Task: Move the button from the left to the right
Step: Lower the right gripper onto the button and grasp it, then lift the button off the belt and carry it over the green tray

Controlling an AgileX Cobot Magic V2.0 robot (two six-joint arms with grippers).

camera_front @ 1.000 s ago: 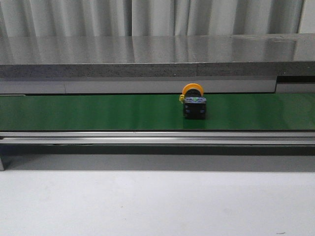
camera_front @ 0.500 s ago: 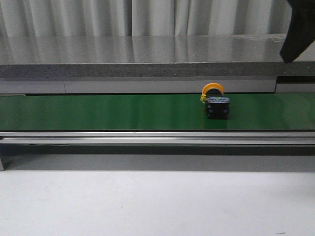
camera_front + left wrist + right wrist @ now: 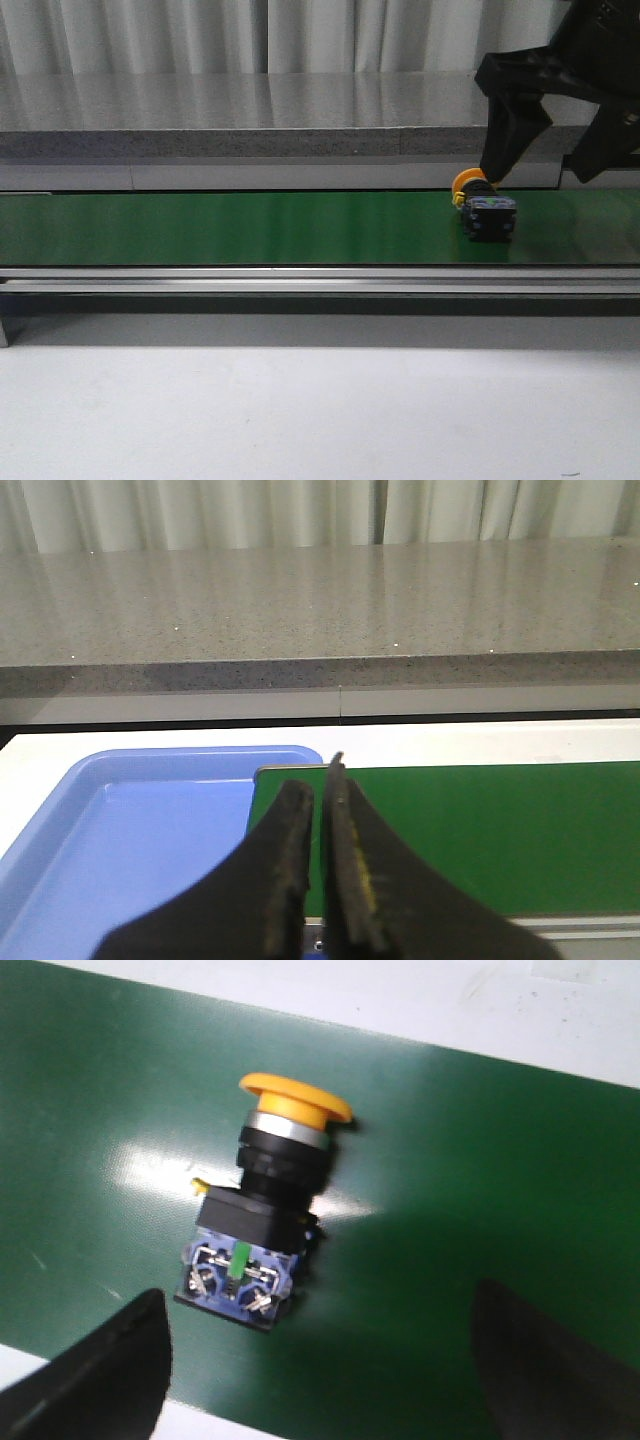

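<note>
Yellow-capped button (image 3: 484, 207): lying loose on green belt (image 3: 250, 228), right of centre — not yet grasped.
Right hand (image 3: 548, 172): spread wide above it.
Left hand (image 3: 318, 852): closed, empty.

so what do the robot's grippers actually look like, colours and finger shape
Both are black. The right gripper has a chunky, angular matte body with two thick, blocky fingers; in its wrist view the fingertips show as dark rounded blobs. The left gripper has two long fingers tapering to narrow tips, with a faint yellowish streak along one inner face. No cables or readable markings are visible.
</note>
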